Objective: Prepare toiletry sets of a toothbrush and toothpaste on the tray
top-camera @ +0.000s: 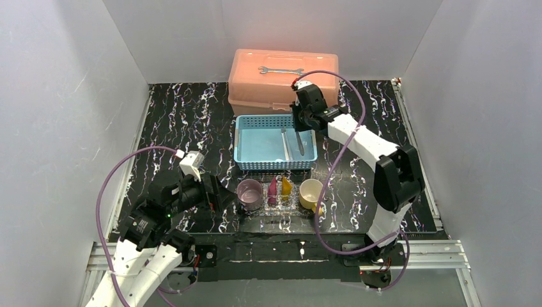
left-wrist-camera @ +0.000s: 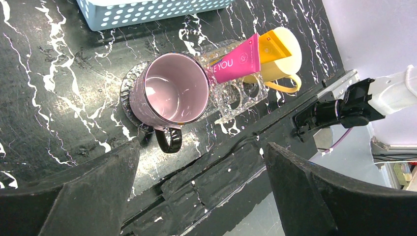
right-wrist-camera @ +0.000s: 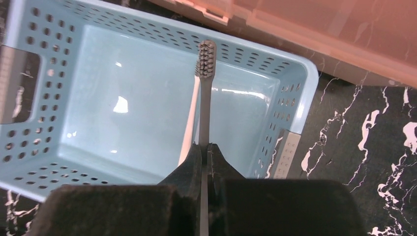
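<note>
My right gripper is shut on the handle of a thin grey toothbrush, whose bristled head points away over the light-blue basket. From above, the right gripper hangs over the basket's right side, with a second pale toothbrush lying inside. On the clear tray lean a magenta toothpaste tube and a yellow one, between a purple mug and a yellow mug. My left gripper stands open and empty, just left of the purple mug.
A salmon-pink toolbox with a wrench on its lid stands behind the basket. White walls close in both sides. The table's front edge and rail run just below the tray.
</note>
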Tool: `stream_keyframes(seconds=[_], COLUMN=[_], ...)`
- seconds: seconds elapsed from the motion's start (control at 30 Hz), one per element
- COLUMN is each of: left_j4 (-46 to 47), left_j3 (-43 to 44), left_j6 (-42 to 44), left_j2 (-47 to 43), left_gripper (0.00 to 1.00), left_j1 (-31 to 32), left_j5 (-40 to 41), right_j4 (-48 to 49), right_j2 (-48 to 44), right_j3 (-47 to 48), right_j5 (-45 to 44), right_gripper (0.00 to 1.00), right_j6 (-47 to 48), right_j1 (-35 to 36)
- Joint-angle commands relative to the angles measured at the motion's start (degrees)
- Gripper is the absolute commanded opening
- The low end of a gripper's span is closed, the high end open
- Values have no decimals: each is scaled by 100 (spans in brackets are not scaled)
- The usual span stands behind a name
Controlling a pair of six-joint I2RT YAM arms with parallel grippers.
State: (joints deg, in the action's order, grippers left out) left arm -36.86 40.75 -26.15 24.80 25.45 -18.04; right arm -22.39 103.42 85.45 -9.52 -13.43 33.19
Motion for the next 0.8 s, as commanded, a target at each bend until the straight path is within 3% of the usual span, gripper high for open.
stream_keyframes(seconds=[0.0,0.33,0.63,0.77], left_j4=[38,56,85,135], left_j3=[-32,-32,63,224], left_j6=[79,84,86,23], left_j2=[47,74,148,214], left_gripper=[98,98,98,98], left_j1=[2,4,4,4], left_j5=[-94,-136,-290,-568], right_j4=[495,300,-93,-272], right_j2=[-703,-1726,-2639,-2978], right_j3=[-112,-268,-610,-772], right_j5=[113,893,2606,2964], right_gripper=[1,1,1,1], right_j6=[-9,234,397,471], right_j1=[96,213,377,579])
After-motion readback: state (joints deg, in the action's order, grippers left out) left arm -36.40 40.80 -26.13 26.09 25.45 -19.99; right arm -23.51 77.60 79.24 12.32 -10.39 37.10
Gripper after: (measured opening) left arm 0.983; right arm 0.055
